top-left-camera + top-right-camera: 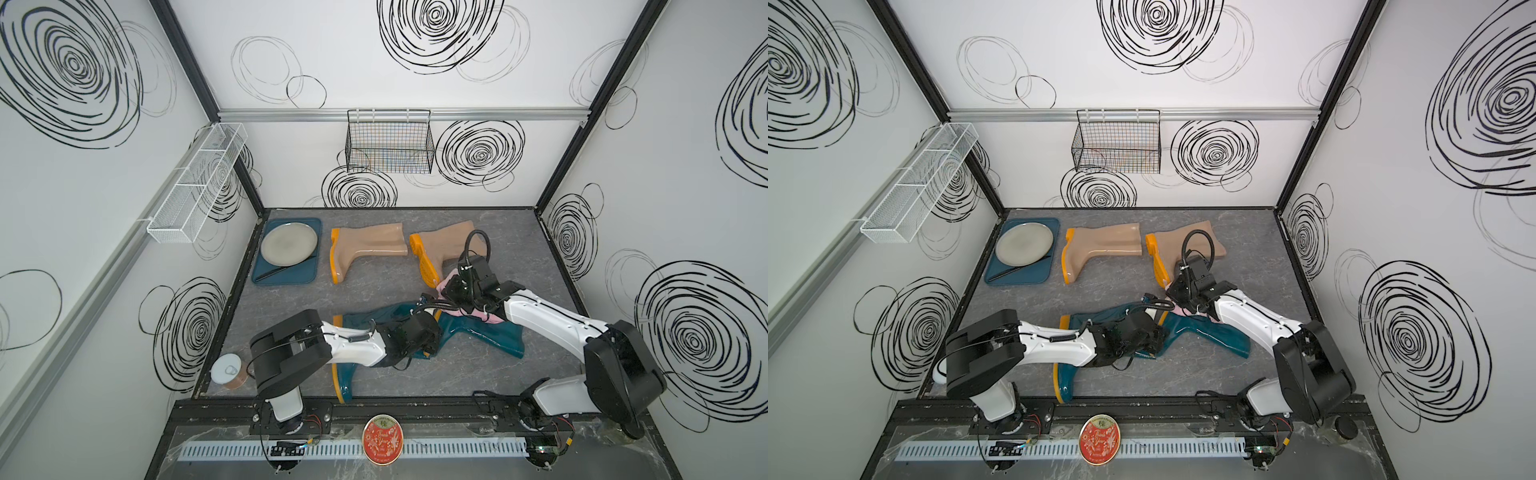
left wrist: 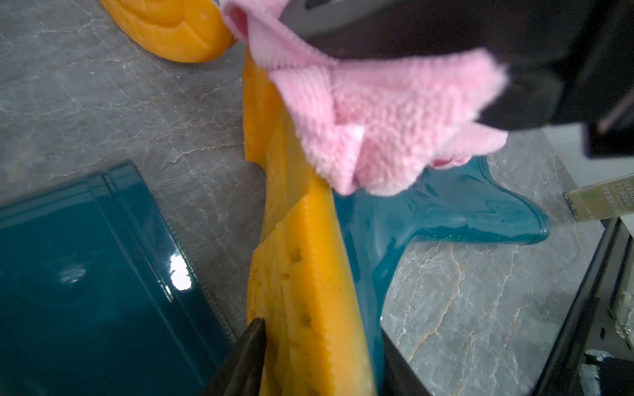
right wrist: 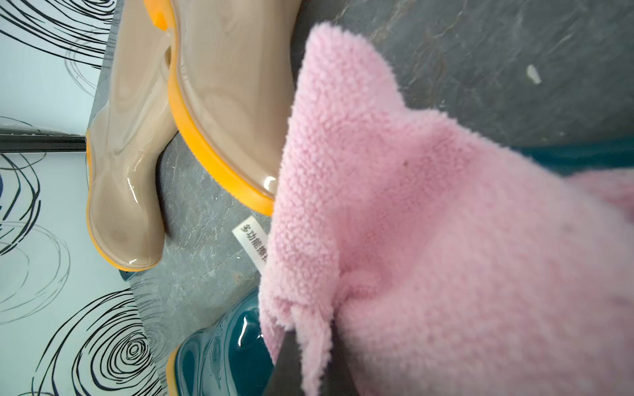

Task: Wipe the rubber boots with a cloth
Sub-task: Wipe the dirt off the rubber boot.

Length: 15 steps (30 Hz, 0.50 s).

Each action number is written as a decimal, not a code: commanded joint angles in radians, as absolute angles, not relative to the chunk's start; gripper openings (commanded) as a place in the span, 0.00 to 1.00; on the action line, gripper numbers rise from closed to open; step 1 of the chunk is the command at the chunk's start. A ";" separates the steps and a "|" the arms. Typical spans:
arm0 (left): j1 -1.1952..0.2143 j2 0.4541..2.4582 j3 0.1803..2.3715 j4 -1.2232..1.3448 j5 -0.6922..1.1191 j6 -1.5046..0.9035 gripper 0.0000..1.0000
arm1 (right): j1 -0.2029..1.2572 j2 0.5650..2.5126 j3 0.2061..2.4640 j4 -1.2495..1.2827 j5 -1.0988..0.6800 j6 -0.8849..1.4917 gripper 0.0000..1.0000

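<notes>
Two dark teal rubber boots lie end to end at the front; one (image 1: 490, 336) points its shaft right, the other (image 1: 345, 380) has its foot by the front edge. My left gripper (image 2: 322, 343) is shut on the first teal boot (image 2: 377, 233), with its jaws either side of the orange sole (image 2: 302, 257). My right gripper (image 3: 315, 346) is shut on the pink cloth (image 3: 446, 240), whose bunched end (image 2: 370, 130) rests against that boot's sole and upper. Two beige boots (image 1: 365, 245) (image 1: 444, 241) lie on their sides at the back.
A blue tray (image 1: 266, 278) with a grey plate (image 1: 289, 243) and a knife sits at the back left. A small can (image 1: 226, 370) stands at the front left corner. A red tin (image 1: 382, 438) lies on the front rail. Wire baskets (image 1: 388, 141) (image 1: 195, 187) hang on the walls.
</notes>
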<state>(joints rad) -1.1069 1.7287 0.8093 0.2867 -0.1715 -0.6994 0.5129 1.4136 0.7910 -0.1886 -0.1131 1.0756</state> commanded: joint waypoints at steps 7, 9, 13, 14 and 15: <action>-1.127 1.763 0.826 0.189 -0.166 -0.689 0.51 | 0.318 1.161 0.570 -0.549 0.142 1.127 0.00; -1.127 1.764 0.838 0.179 -0.169 -0.681 0.51 | 0.298 1.063 0.556 -0.617 0.185 1.090 0.00; -1.124 1.770 0.860 0.165 -0.166 -0.673 0.52 | 0.356 0.959 0.578 -0.714 0.190 1.023 0.00; -1.124 1.771 0.863 0.164 -0.165 -0.672 0.52 | 0.400 0.960 0.585 -0.723 0.183 1.041 0.00; -1.124 1.775 0.868 0.163 -0.164 -0.672 0.52 | 0.460 0.967 0.592 -0.707 0.164 1.058 0.00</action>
